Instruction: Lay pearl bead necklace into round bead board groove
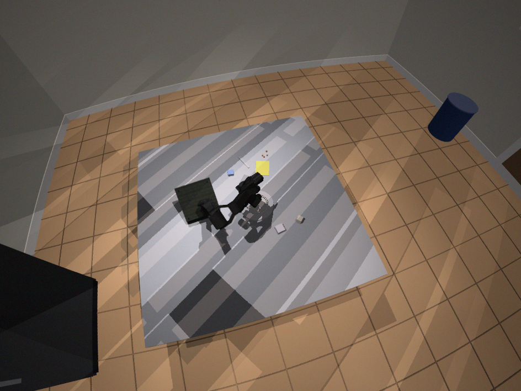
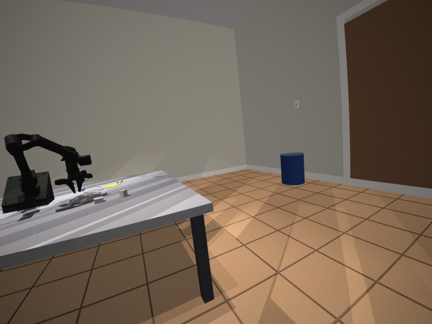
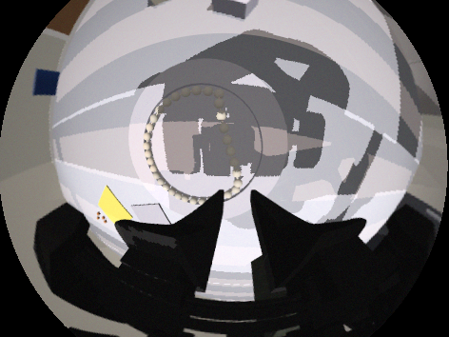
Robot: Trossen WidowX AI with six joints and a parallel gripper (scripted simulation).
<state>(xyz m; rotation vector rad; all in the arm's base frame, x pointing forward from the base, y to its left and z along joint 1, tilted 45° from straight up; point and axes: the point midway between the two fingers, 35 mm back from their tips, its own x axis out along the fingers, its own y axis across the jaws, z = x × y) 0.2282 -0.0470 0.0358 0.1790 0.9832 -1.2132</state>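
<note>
The round bead board (image 1: 270, 201) (image 3: 138, 138) is a pale disc on the table, with a thin circular groove. The pearl bead necklace (image 3: 147, 148) lies on it. In the wrist view its left side curves along the groove's left part. Its right side runs nearly straight across inside the ring, with the groove's right arc bare. My gripper (image 2: 77, 191) (image 3: 238, 194) is partly open, with a narrow gap and nothing seen between the fingertips. The tips are above the board, near the necklace's lower right bend. In the top view the arm hides the fingertips.
A white block (image 1: 280, 228) (image 2: 99, 199) and a beige cube (image 1: 299, 218) (image 2: 123, 192) stand beyond the board. A yellow sheet (image 1: 262, 168) (image 2: 111, 186) (image 3: 113, 205), a flat grey square (image 3: 151, 210), a blue block (image 1: 230, 172) and a white stick (image 1: 243, 162) lie to one side.
</note>
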